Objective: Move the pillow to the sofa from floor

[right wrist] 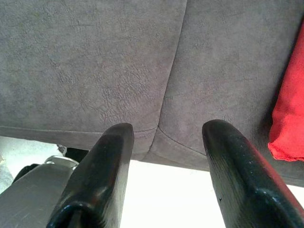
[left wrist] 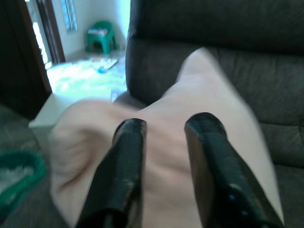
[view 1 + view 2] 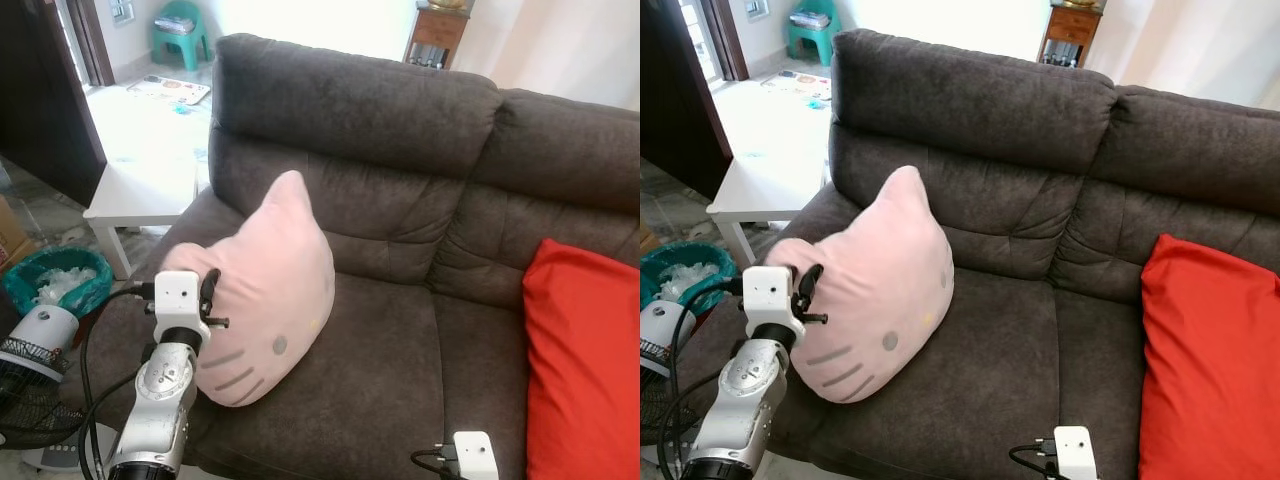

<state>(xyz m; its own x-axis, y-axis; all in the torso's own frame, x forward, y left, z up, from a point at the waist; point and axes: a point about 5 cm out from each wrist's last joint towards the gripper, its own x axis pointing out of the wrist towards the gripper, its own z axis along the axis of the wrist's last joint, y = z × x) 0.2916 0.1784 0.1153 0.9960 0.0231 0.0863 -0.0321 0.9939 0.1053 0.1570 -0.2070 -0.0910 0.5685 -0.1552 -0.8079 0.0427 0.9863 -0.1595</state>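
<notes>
Pink plush makes up the one pillow [image 3: 262, 290] of the task, a cat-face cushion with grey whisker marks, and it sits on the left seat of the sofa [image 3: 400, 130], leaning toward the left armrest with its pointed ear up against the backrest. One red cushion [image 3: 585, 360] stands at the sofa's right end, cut off by the frame edge. Beyond the left armrest there is one white side table [image 3: 135, 195], one teal basket [image 3: 60, 280] with pale stuff inside, and one green stool [image 3: 180, 30] far back on the bright floor; part of a fan [image 3: 30, 350] is cropped at the frame's edge.

Left arm reaches up from below, its white wrist block just at the pillow's left edge. In the left wrist view the left claw [image 2: 166, 130] has its two black fingers parted with pink fabric between and behind them; the picture is blurred, so whether they pinch the pillow cannot be told.

Right arm stays low at the sofa's front edge, mostly cut off. The right claw [image 1: 166, 137] has its fingers spread wide, holding nothing, pointing at the seam between the two seat cushions above the front edge.
</notes>
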